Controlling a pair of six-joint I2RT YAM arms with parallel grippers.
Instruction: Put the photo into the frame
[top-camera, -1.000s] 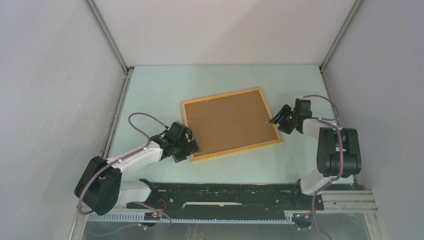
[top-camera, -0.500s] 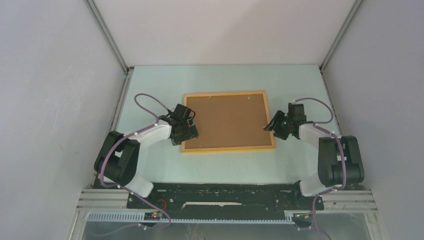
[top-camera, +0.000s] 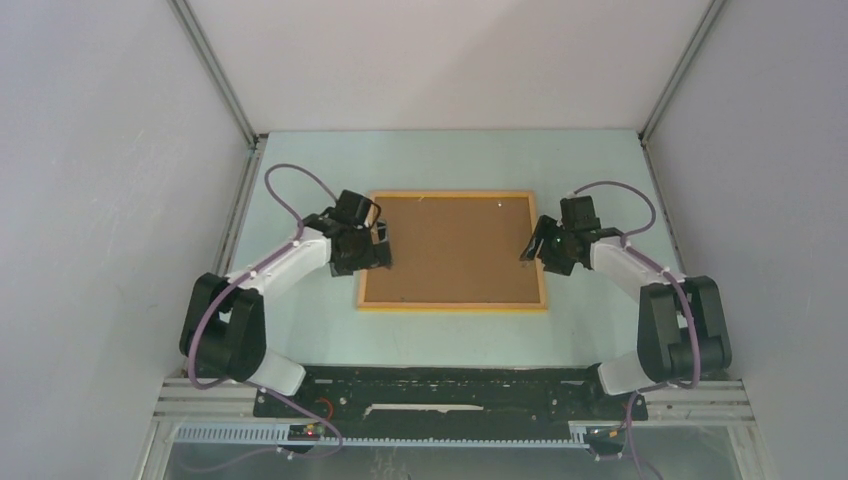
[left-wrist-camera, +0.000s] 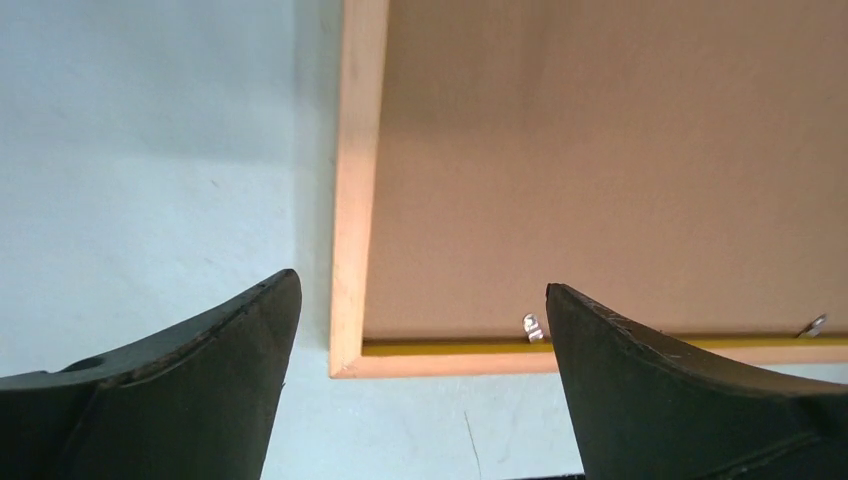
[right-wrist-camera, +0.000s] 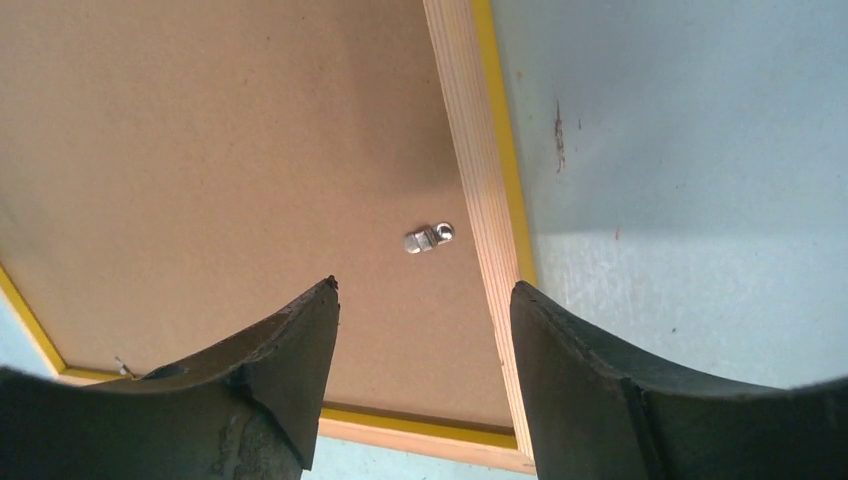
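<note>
Left pincer (left-wrist-camera: 415, 330) and right pincer (right-wrist-camera: 425, 300) hang released over opposite rails of the frame (top-camera: 452, 305); backing sheet (top-camera: 450, 250) lies inside, so turning the metal tab (right-wrist-camera: 428, 238) probably comes next

We're seeing a frame (right-wrist-camera: 480, 150) in pale streaky woodgrain with a bright yellow edge, a plain tan-brown board (right-wrist-camera: 220, 130), a silver clip (right-wrist-camera: 428, 238), a minty pale-green bench (right-wrist-camera: 680, 150), a matte black left claw (left-wrist-camera: 420, 280) and right claw (right-wrist-camera: 422, 283), and purple cables (top-camera: 283, 166).

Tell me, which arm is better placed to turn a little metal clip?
Probably right. The right gripper is open with a clip just ahead of its gap; the left gripper faces a corner of the frame instead.
</note>
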